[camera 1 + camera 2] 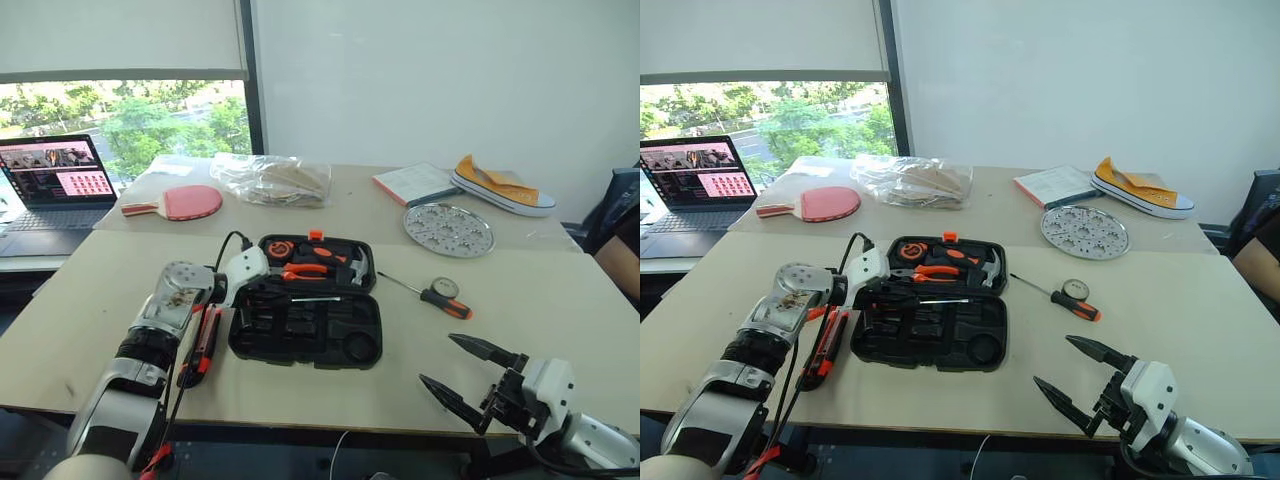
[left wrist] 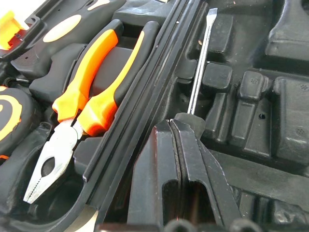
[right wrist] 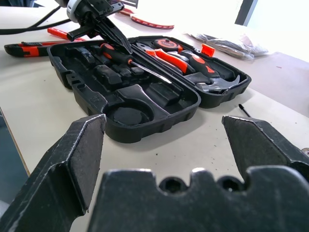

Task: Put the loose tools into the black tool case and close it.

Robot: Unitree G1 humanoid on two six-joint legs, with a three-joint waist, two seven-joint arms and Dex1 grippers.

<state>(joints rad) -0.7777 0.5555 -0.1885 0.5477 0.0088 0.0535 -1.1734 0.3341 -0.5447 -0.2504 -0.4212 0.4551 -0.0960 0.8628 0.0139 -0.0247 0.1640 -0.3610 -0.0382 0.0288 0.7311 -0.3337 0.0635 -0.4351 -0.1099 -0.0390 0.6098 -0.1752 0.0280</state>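
the two head views look forward and down from above the near table edge, sharing the whole table [image 1: 560, 300] with the open black tool case [image 1: 305, 330] between the claws. the left wrist view sits very near, looking along the closed left gripper [image 2: 179, 130] into the case (pliers [image 2: 72, 121] beside it). the right wrist view looks low and level past the spread right gripper [image 3: 164, 130] at the same case.

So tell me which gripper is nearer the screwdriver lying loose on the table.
Right. The right gripper hangs open at the table's near edge, just short of the loose screwdriver. The left gripper is shut over the black tool case, which lies between it and that screwdriver.
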